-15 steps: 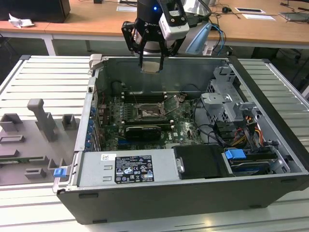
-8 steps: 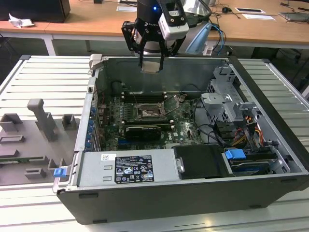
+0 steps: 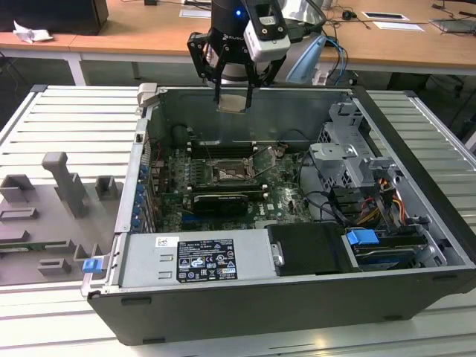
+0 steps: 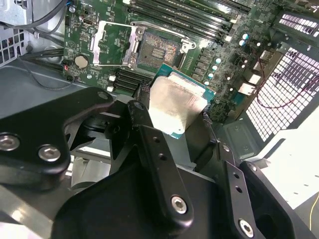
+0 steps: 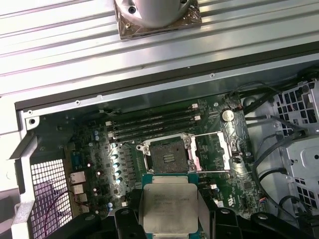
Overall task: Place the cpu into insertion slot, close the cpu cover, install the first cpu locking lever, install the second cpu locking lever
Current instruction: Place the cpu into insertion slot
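Observation:
My gripper [image 3: 234, 98] hangs above the board in the open computer case and is shut on the cpu [image 3: 233, 103], a pale silver square chip on a green base. In both wrist views the cpu [image 4: 174, 104] [image 5: 169, 206] sits between the black fingers [image 4: 144, 119], held clear above the board. The insertion slot [image 3: 226, 173] [image 4: 158, 50] [image 5: 164, 154] is a dark square socket in the green motherboard, bare and uncovered. The cpu cover [image 4: 113, 45] [image 5: 212, 148] lies swung open beside the slot.
Long memory slots [image 3: 223, 149] run behind the socket and a black expansion card [image 3: 217, 201] lies in front of it. A metal drive cage [image 3: 346, 156] with cables fills the exterior view's right. The power supply [image 3: 197, 256] lines the front. Grey fixtures [image 3: 67, 186] stand outside the case.

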### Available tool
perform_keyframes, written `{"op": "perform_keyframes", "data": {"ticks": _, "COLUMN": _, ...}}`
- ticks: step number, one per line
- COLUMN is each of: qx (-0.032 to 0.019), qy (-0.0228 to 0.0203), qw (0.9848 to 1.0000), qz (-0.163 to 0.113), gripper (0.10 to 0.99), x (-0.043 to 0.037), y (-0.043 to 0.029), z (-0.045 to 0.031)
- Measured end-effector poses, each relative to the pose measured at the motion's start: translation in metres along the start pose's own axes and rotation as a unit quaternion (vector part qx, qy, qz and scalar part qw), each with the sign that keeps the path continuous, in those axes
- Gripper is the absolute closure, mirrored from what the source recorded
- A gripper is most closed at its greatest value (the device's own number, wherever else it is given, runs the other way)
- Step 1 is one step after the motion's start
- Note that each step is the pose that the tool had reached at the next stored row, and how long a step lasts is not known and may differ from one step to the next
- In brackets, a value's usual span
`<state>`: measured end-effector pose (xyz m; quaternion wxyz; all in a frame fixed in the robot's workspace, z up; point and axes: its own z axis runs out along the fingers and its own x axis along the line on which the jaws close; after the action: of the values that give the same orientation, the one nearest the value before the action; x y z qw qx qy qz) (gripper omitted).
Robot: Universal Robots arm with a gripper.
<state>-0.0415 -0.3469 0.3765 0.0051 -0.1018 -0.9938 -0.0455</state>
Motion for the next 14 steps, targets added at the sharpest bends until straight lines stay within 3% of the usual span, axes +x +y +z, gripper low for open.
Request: {"op": "perform_keyframes", "data": {"ticks": 14, "qx": -0.0002, "qy": -0.001, "qw": 0.9999, "qz": 0.011, "gripper": 0.557, "x": 0.0, "y": 0.0, "z": 0.0}}
